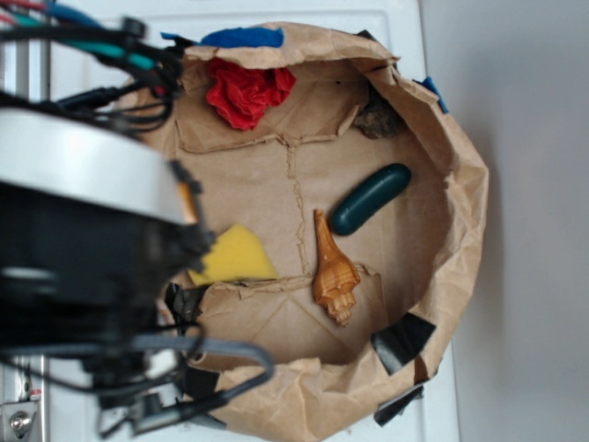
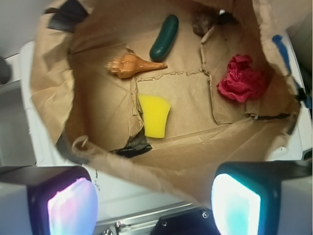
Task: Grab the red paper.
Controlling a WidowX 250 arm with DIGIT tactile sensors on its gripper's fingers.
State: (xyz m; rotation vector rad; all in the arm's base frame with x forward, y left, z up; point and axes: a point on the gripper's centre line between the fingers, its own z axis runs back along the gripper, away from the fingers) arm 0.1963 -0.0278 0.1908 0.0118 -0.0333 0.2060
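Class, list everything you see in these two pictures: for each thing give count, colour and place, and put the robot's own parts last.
red paper: one, bright red, crumpled, on the bag floor near one wall
yellow sponge: one, yellow, mid-floor of the bag
seashell: one, orange-brown, lying between sponge and green object
green object: one, dark green, elongated, next to the shell
dark lump: one, brown-grey, by the bag wall; too unclear to identify
brown paper bag: one, brown, opened flat like a basin on a white surface
blue tape: patch, blue, on the bag rim by the red paper
black tape: pieces, black, on the rim
end effector: one, open, outside the bag rim
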